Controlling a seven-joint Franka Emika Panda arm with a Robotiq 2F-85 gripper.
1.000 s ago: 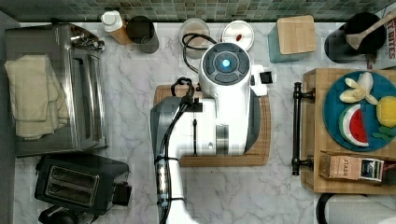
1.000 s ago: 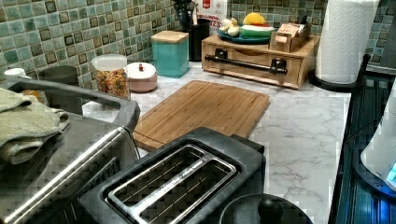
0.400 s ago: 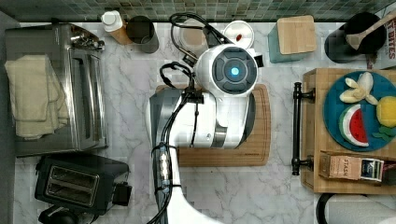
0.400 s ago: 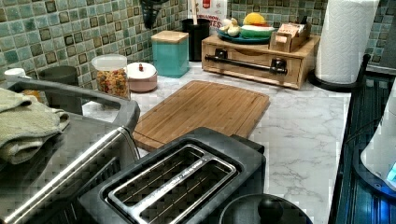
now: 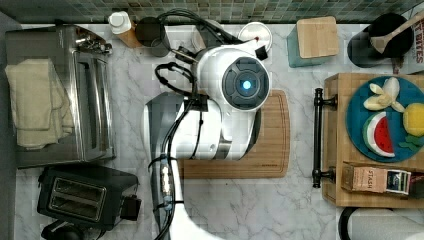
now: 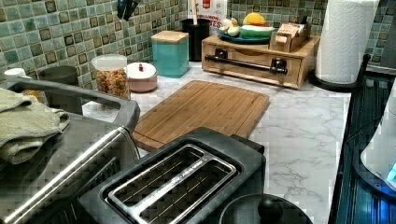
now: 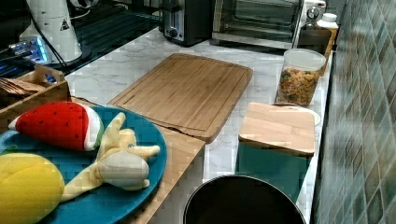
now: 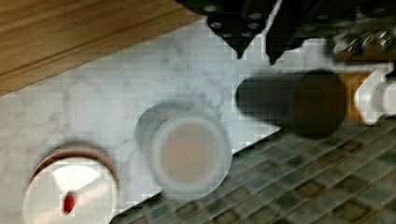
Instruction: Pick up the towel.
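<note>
1. The cream-beige, rumpled, folded cloth towel (image 5: 35,102) is seen lying on the flat top of the silver toaster oven (image 5: 92,95), at the bench's edge on the top view's left; in the left view the towel (image 6: 25,123) is draped in soft layers, with nothing touching it.
2. The white marble-patterned bench (image 5: 280,205) is backed by a green mosaic tile wall (image 6: 56,32). A bamboo cutting board (image 6: 201,109) lies mid-bench, a black two-slot toaster (image 5: 80,197) stands beside the oven, and a wooden tray (image 5: 340,150) carrying a blue plate of toy fruit (image 5: 385,120) sits at the edge on the top view's right.
3. Since a second ago the white robot arm (image 5: 225,110) has been swung toward the toaster oven's side, and the dark claw tips (image 6: 125,8) have moved left along the left view's top edge.
4. In the wrist view the claw (image 8: 259,44) is seen above a clear lidded jar (image 8: 187,149) and a dark cup (image 8: 299,100); its two fingers are parted narrowly, holding nothing.
</note>
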